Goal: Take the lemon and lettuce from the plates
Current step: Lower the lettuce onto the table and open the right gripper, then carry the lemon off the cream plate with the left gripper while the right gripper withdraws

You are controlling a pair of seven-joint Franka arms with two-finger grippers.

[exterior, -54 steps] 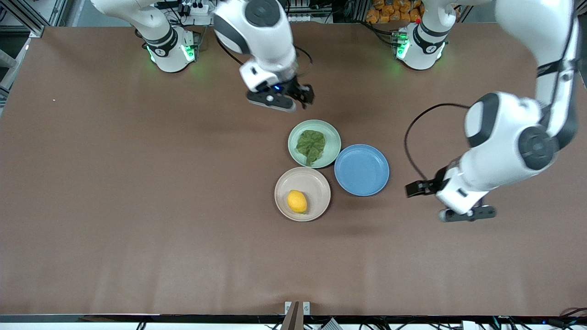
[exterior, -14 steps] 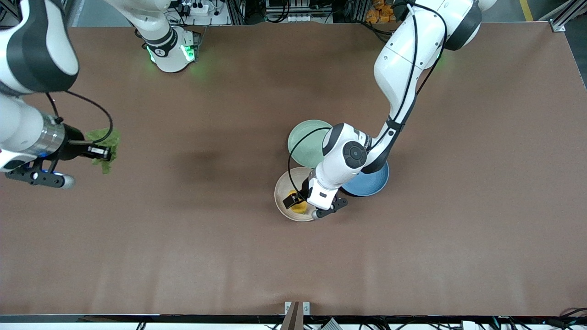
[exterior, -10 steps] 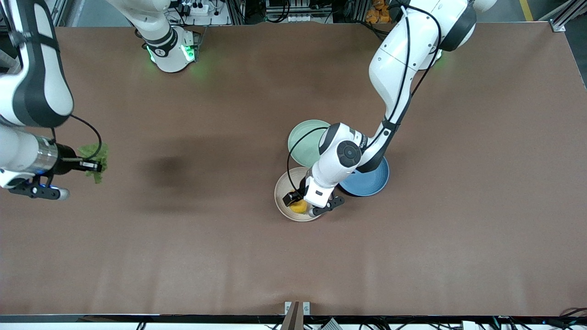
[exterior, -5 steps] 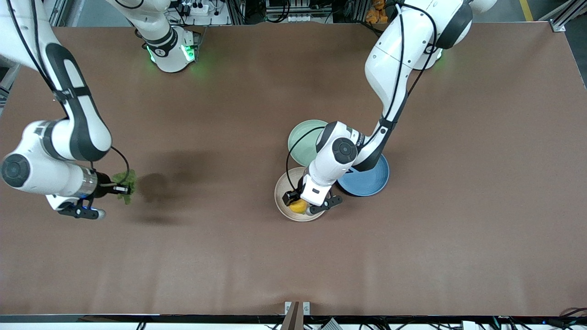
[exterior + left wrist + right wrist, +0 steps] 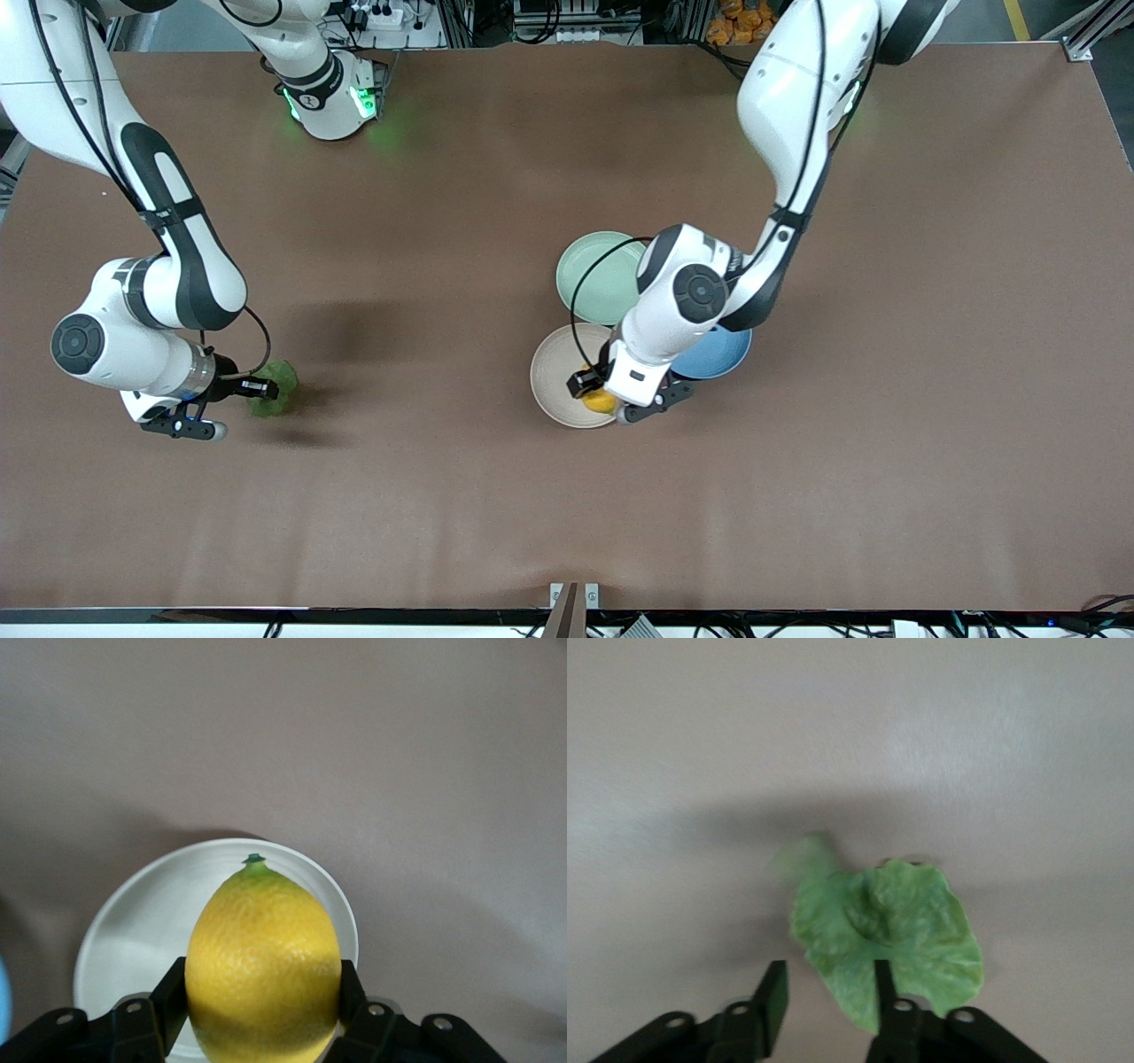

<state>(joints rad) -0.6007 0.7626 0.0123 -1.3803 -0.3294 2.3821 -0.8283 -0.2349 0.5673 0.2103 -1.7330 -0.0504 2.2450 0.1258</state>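
Toward the right arm's end of the table, the right gripper [image 5: 257, 388] hangs low with parted fingers, the lettuce [image 5: 274, 400] just coming free in the air at their tips. Mid-table, the mint plate [image 5: 592, 273] is bare; over the beige plate [image 5: 556, 379], the left gripper [image 5: 592, 390] clamps the lemon [image 5: 600, 402].

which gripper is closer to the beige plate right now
Left. The left gripper is over the beige plate, shut on the lemon; the right gripper is toward the right arm's end.
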